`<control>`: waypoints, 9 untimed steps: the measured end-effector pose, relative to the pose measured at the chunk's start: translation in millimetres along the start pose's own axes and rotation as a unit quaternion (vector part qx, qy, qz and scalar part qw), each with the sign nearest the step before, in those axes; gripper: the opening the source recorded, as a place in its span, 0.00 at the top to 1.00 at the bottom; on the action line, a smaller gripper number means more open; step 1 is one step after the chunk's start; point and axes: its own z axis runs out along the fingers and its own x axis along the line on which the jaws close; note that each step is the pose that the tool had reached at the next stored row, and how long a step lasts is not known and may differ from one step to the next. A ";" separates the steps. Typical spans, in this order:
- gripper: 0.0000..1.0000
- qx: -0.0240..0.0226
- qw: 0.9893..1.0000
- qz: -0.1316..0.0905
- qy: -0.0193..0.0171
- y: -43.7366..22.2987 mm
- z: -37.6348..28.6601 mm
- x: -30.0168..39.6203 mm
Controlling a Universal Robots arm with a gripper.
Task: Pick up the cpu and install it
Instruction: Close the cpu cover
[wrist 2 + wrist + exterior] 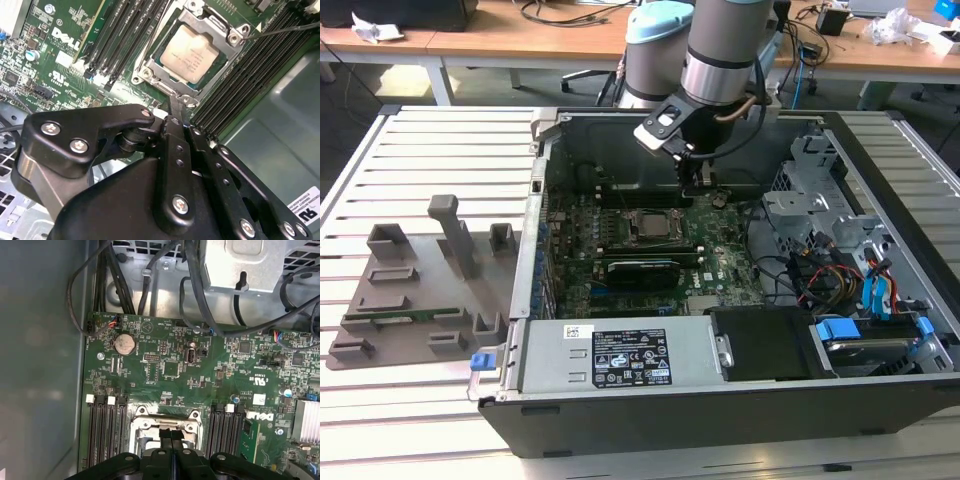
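Note:
The cpu (192, 59), a silver-grey square chip, lies flat inside the metal socket frame (150, 70) on the green motherboard; in the exterior view the cpu (648, 228) sits mid-board inside the open computer case (650, 420). My gripper (175, 101) hovers just beside the socket's edge, fingers pressed together with nothing between them. The first wrist view has the gripper (171, 432) shut over the socket frame (139, 421). In the exterior view the gripper (698, 183) hangs above the board, to the exterior view's right of the cpu.
Black memory slots (106, 430) flank the socket on both sides. Cables (125, 285) and a metal drive cage (810, 200) crowd the case's right side. A power supply (620, 355) sits at the front. A grey parts fixture (420, 290) lies on the slatted table.

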 end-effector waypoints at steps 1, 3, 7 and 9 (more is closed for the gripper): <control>0.89 0.000 1.000 0.000 0.000 -0.9 0.1 0.1; 0.89 0.000 1.000 0.000 0.000 -2.9 0.3 0.2; 0.89 0.000 1.000 0.000 0.000 -6.7 0.8 0.5; 0.89 0.000 1.000 0.000 0.000 -8.7 1.0 0.7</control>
